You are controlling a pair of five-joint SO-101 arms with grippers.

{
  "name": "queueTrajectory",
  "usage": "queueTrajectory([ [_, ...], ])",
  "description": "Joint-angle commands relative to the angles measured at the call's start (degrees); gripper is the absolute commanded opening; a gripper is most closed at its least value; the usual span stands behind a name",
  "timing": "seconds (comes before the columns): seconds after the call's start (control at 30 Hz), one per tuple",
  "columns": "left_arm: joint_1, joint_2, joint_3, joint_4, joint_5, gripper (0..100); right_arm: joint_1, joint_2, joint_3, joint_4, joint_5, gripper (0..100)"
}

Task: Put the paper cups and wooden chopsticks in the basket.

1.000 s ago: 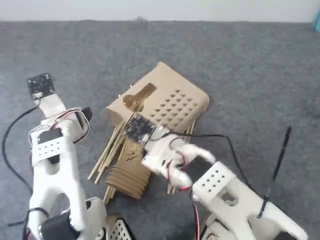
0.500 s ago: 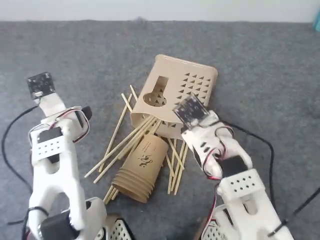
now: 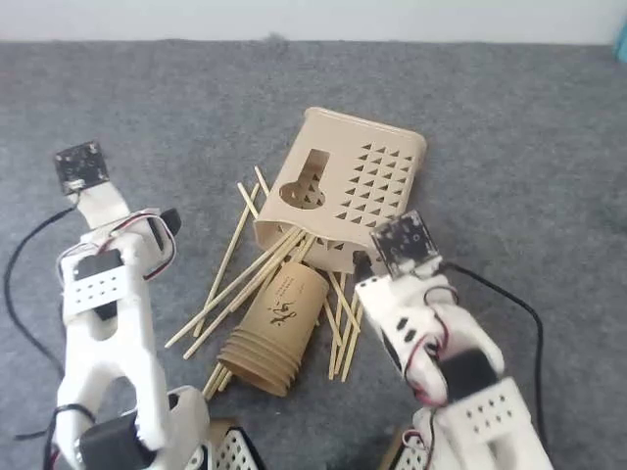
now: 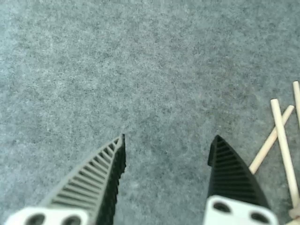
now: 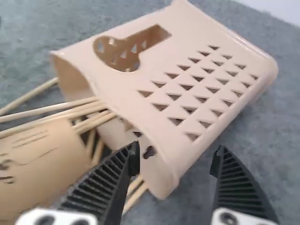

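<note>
Basket (image 3: 358, 176): on its side on the carpet (image 3: 509, 117), mouth toward the cups (image 3: 274, 323), a nested stack lying flat just beside it.
Chopsticks (image 3: 225, 291): scattered, several ends at the mouth.
Right gripper (image 5: 177, 146): wide, jaws astride the basket's near corner.
Left gripper (image 4: 169, 137): wide, over bare carpet.
Your step, likely: righting the basket. Next, close squarely on its wall.

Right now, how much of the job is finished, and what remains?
Nothing looks done: the beige perforated plastic basket lies tipped on its side. Nothing is in hand; the right pincer is open at its rim, the left pincer open over grey carpet. Left: the stacked brown paper cups and the scattered wooden chopsticks, lying on the carpet.
</note>
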Motion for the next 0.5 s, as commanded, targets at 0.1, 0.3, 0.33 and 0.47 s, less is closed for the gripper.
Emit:
queueTrajectory([
  [0.1,0.3,-0.2,0.3,-3.4,0.2,28,-2.5,-18.2,5.4,8.0,-5.9,26.0],
  [0.3,0.3,-0.2,0.3,-3.5,0.2,28,-1.1,-25.0,18.2,2.6,-5.8,26.0],
  [0.33,0.3,-0.2,0.3,-3.5,0.2,28,-0.5,-25.4,19.3,0.8,-5.8,26.0],
  [0.47,0.3,-0.2,0.3,-3.4,0.2,28,3.5,-24.7,19.4,-3.9,-6.2,26.0],
])
